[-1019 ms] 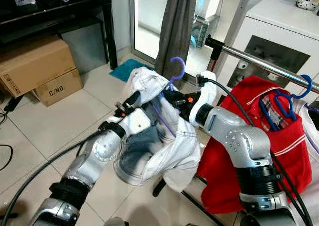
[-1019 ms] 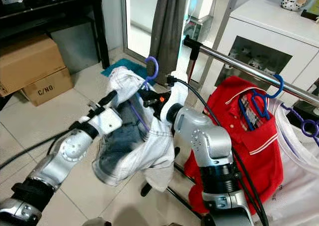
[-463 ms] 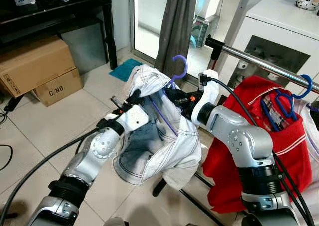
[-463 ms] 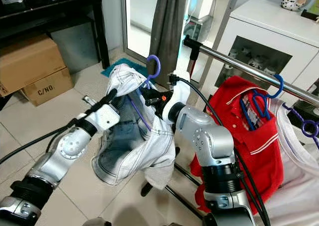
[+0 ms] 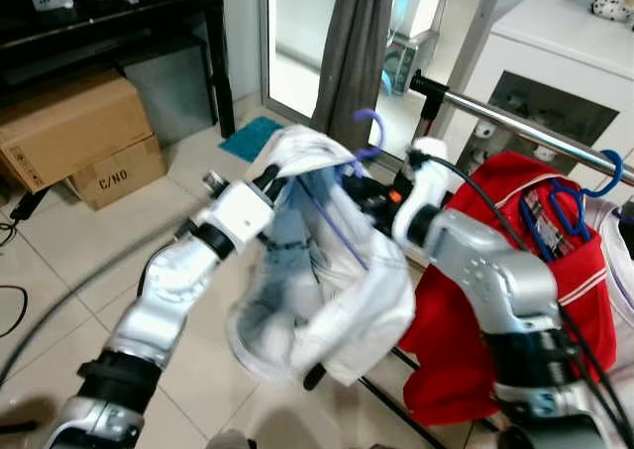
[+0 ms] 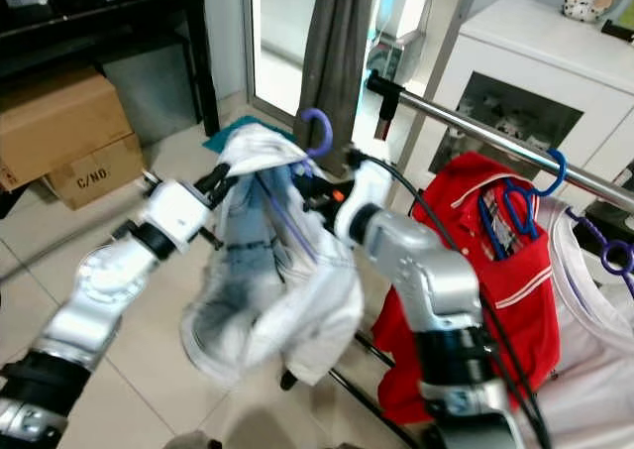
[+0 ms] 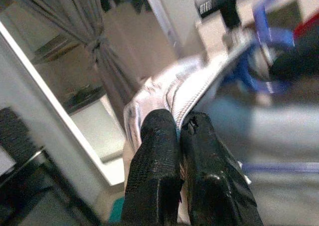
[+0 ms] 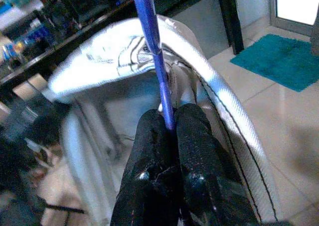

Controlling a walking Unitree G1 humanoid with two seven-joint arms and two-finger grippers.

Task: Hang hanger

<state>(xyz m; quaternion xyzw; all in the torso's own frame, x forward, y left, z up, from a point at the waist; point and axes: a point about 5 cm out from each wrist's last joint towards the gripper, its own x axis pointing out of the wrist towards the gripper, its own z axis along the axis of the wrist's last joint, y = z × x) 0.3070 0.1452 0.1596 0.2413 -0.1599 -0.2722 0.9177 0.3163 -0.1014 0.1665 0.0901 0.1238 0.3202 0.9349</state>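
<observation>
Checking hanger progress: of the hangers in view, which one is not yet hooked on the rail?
The purple hanger carrying the white garment, gripped by the right gripper. The blue hanger in the red shirt is already on the rail.

Purple hangers [image 6: 315,130]: 2, carrying white garments [image 6: 282,290]: 2.
Blue hanger [image 6: 523,196] on rail [image 6: 466,124]: 1.
Red shirt [image 6: 466,300]: 1.
Cardboard boxes [image 5: 69,137]: 2.
Grey curtain [image 5: 352,53]: 1.
Teal mat [image 5: 250,137]: 1.
White cabinet [image 5: 555,82]: 1.
</observation>
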